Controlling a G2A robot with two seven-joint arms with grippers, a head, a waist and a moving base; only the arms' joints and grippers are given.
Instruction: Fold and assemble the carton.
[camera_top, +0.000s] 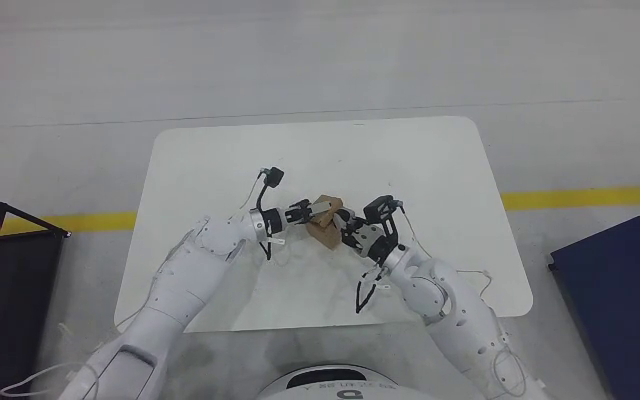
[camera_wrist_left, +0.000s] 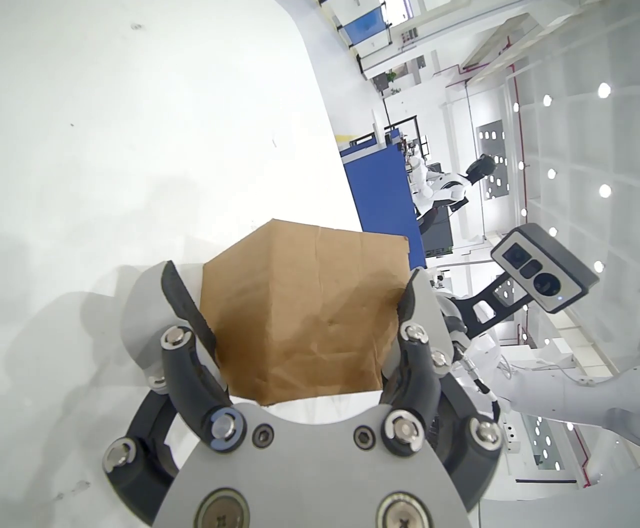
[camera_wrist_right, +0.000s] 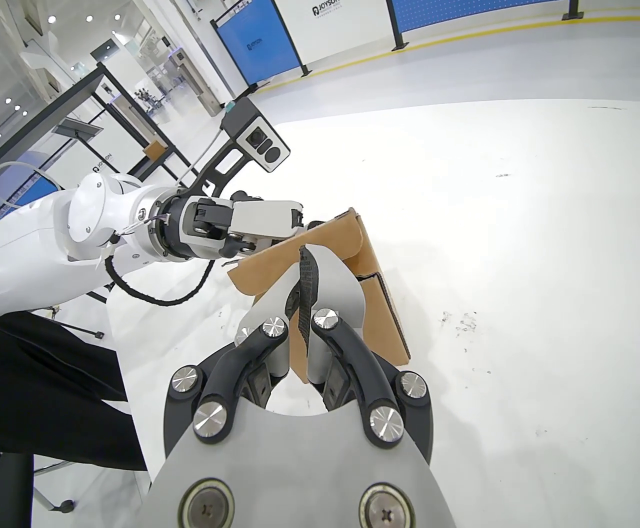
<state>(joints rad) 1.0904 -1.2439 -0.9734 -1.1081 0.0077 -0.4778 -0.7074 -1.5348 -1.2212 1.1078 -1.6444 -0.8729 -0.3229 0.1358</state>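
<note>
**Top view.** Brown corrugated carton (camera_top: 325, 222), partly folded, at the middle of the white bench (camera_top: 420, 160), between the two arms. Left claw (camera_top: 302, 211) at the carton's 9 o'clock, right claw (camera_top: 348, 233) at its 4 o'clock, both touching the cardboard. Yellow floor stripe (camera_top: 570, 197) passing behind the bench at 3 and 9 o'clock. Dark blue panel (camera_top: 600, 290) on the floor at 4 o'clock, black frame (camera_top: 25, 270) at 8 o'clock.

**Left wrist view.** Left claw (camera_wrist_left: 291, 277) spread wide around the carton (camera_wrist_left: 300, 310). One black-padded finger (camera_wrist_left: 182, 300) at one side edge, the other against the opposite edge. Two flat brown faces turned toward the camera, meeting at a creased ridge. Farther off, the right arm's wrist camera (camera_wrist_left: 545, 272) on a black bracket.

**Right wrist view.** Right claw (camera_wrist_right: 305, 260) drawn almost together, its fingertips against the carton (camera_wrist_right: 380, 300). Rounded tab flap and a slit between two panels on the side face. Lower corner close to the bench (camera_wrist_right: 500, 225), contact not clear. Left claw (camera_wrist_right: 298, 220) at the far end of the carton, against its upper flap, with the left arm's wrist camera (camera_wrist_right: 260, 140) on a black bracket beside it.
</note>
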